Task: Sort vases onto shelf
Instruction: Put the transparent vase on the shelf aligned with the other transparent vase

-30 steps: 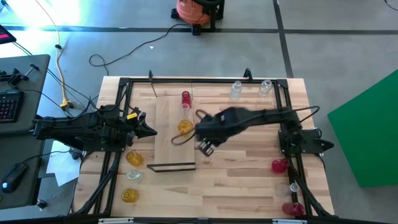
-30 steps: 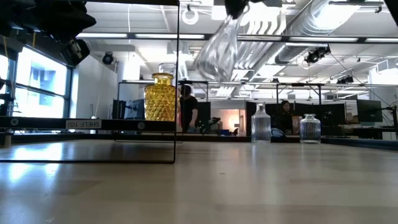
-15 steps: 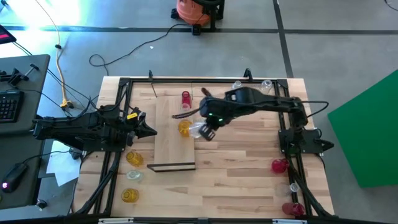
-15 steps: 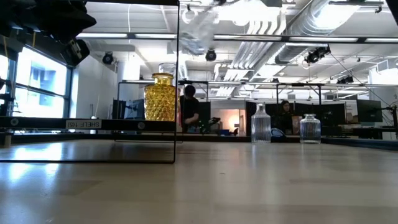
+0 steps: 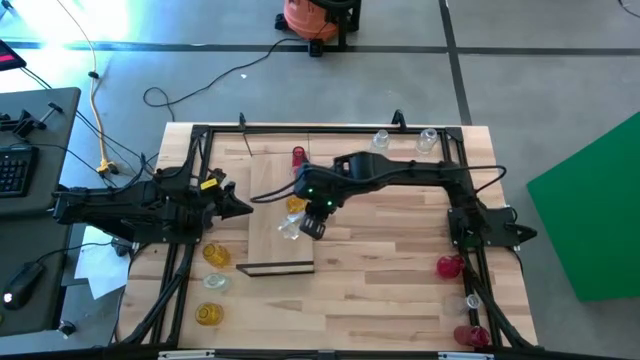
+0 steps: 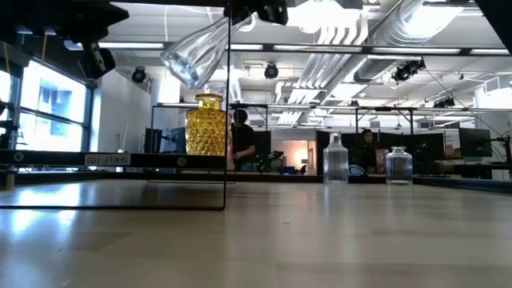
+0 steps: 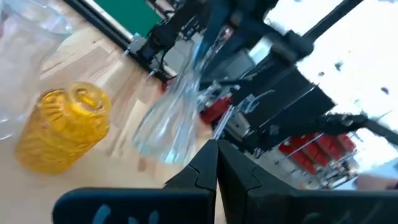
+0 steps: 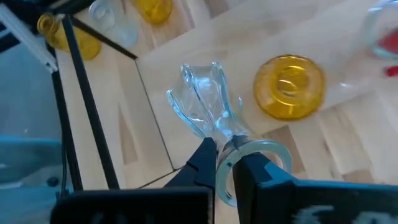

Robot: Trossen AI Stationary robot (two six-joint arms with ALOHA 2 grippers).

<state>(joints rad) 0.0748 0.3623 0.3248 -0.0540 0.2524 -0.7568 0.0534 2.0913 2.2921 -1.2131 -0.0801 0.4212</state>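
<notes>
The right gripper (image 5: 312, 226) hangs above the shelf (image 5: 268, 245) near its middle, fingers pinched on the neck of a tilted clear vase (image 6: 194, 53), beside the amber vase (image 8: 290, 86) standing there. The left gripper (image 5: 243, 207), fingers closed and empty, waits at the surface's left edge.

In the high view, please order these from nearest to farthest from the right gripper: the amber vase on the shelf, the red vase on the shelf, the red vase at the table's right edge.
From the right gripper, which holds a clear vase over the shelf:
1. Amber vase, just behind the gripper on the shelf.
2. Red vase, at the shelf's far end.
3. Red vase at the right edge, far across the table.
</notes>
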